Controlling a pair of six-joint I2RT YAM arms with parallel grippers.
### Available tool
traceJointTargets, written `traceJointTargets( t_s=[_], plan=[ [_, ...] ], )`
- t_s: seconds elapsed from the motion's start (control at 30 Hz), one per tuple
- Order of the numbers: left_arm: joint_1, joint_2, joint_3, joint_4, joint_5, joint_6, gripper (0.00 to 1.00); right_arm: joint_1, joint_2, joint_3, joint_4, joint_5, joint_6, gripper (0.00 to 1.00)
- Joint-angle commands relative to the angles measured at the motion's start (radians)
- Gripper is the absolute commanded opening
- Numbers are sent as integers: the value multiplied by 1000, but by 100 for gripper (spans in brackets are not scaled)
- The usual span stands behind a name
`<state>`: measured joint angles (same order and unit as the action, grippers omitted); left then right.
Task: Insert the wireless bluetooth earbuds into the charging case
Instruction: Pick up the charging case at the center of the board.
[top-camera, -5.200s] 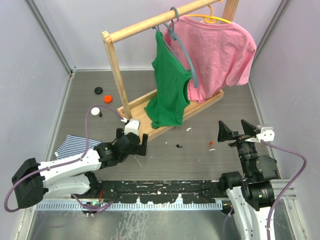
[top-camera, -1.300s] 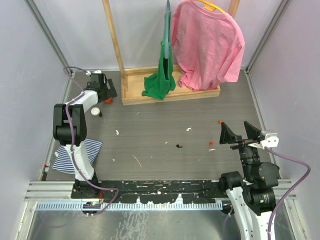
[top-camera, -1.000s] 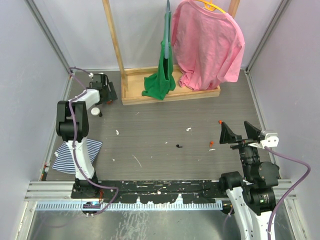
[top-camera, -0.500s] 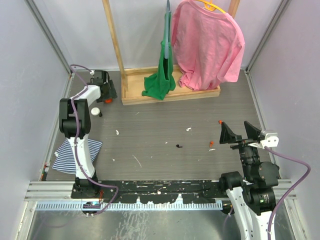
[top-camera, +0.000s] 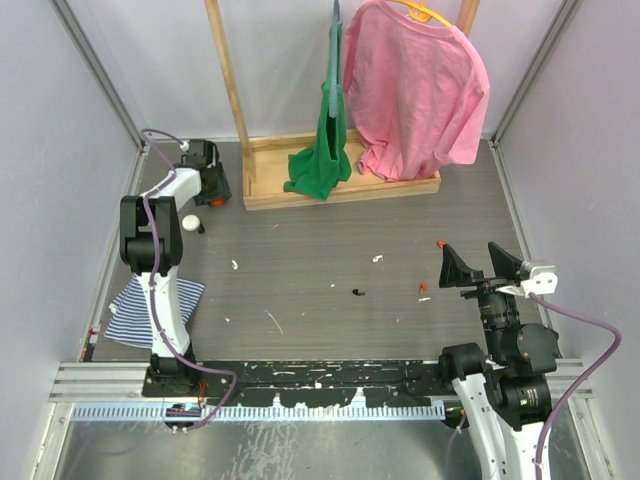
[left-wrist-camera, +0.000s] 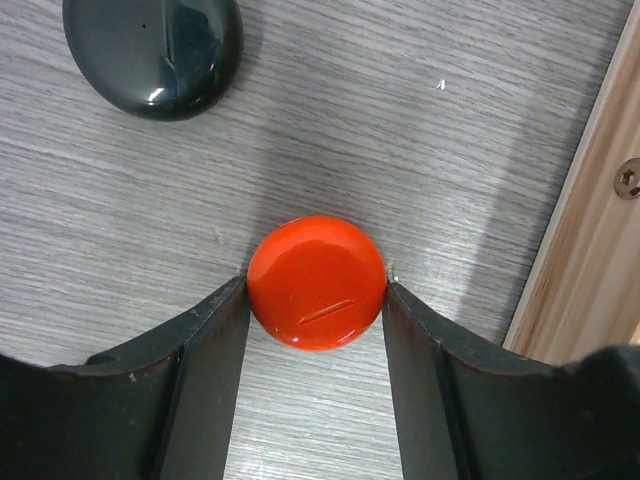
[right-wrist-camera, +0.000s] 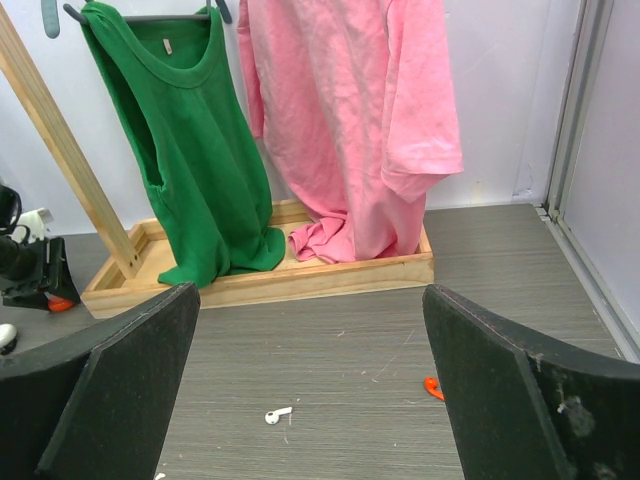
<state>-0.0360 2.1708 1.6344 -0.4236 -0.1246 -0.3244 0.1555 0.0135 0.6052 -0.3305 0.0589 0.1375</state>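
An orange round charging case (left-wrist-camera: 316, 283) lies on the grey table beside the wooden rack base. My left gripper (left-wrist-camera: 316, 300) is shut on it, both fingers (left-wrist-camera: 215, 340) pressed against its sides. From above, that gripper (top-camera: 206, 186) sits at the far left corner. A black case (left-wrist-camera: 152, 55) lies just beyond it. Loose earbuds lie mid-table: a white one (top-camera: 378, 259), a black one (top-camera: 358, 293) and an orange one (top-camera: 423, 288). My right gripper (top-camera: 480, 268) hovers open at the right, with the white earbud (right-wrist-camera: 272, 414) and the orange earbud (right-wrist-camera: 432, 386) ahead of it.
A wooden clothes rack (top-camera: 340, 188) holding a green top (top-camera: 325, 150) and a pink shirt (top-camera: 415, 90) stands at the back. A white case (top-camera: 190, 222) lies near the left arm, and a striped cloth (top-camera: 150, 310) at the left front. Walls enclose three sides.
The left gripper's fingers have closed in onto the orange case. The left arm moved a long way toward the back. The right arm has not moved.
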Motion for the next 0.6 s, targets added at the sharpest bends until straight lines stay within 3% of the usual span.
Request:
traceJointTargets(
  t_s=[0.0, 0.23, 0.57],
  plan=[
    [8, -10, 14, -3, 25, 1, 54, 4, 21, 7, 24, -5, -4, 100],
    [8, -106, -108, 44, 76, -14, 47, 4, 51, 9, 34, -63, 7, 100],
    [-9, -341, -378, 155, 184, -115, 45, 4, 123, 26, 44, -144, 47, 100]
  ],
)
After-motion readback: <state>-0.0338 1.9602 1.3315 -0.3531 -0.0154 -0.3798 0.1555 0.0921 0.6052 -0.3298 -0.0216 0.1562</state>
